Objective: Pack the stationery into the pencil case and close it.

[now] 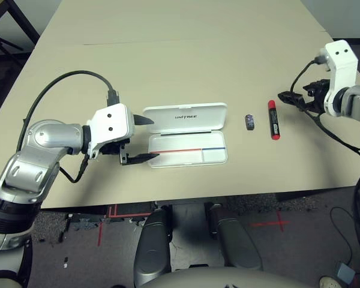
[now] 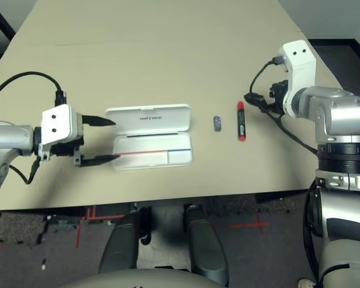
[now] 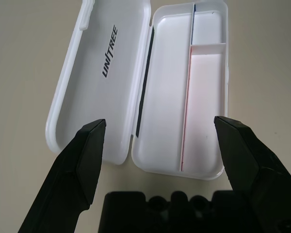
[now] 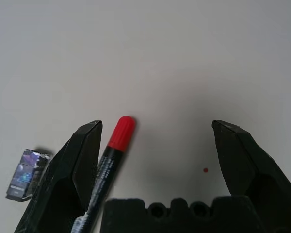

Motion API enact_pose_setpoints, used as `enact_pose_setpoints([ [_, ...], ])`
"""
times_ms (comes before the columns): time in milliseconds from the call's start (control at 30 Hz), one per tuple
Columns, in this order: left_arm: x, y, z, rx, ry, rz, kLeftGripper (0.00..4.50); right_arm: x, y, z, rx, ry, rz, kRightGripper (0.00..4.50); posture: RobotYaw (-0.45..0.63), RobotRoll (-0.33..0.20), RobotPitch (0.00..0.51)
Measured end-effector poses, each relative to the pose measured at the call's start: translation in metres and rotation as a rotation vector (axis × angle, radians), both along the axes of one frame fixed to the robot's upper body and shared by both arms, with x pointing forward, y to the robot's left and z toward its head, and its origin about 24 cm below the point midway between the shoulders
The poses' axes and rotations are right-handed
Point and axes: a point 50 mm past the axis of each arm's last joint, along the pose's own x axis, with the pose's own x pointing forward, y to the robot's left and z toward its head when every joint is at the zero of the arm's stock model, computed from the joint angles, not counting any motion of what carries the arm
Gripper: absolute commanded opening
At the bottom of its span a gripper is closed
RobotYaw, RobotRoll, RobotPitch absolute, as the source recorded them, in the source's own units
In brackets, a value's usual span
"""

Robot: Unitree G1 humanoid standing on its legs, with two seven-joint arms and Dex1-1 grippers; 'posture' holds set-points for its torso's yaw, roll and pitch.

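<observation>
Centrally on the table (image 1: 168,72) lies the pencil case (image 1: 186,141), open and empty, the left hand (image 1: 145,139) spread wide at its end. Rightward lie the marker (image 1: 273,120) and small lump (image 1: 249,122), the right hand (image 4: 155,160) open, empty.

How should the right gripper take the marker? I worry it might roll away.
Grip the marker across its black middle, coming from above. It lies flat, long and thin, clear of the small block, so the open right gripper can straddle it.
</observation>
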Motion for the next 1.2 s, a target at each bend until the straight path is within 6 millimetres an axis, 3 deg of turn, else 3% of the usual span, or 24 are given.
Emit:
enact_pose_setpoints([
  [300,0.003,0.002,0.001,-0.004,-0.014,0.001,4.48,-0.011,0.021,-0.017,0.058,0.097,-0.045,4.5,0.0,0.0,0.212],
  [433,0.003,0.002,0.001,-0.004,-0.016,0.0,4.48,-0.015,0.021,-0.037,0.034,0.156,-0.068,4.5,0.01,0.0,0.207],
  [1100,0.003,0.0,0.003,-0.01,-0.029,-0.01,4.48,-0.007,0.021,-0.066,-0.055,0.14,-0.074,4.5,0.02,0.0,0.204],
  [1200,0.003,0.0,0.003,-0.009,-0.029,-0.011,4.5,-0.006,0.022,-0.067,-0.059,0.131,-0.067,3.9,0.02,0.0,0.206],
])
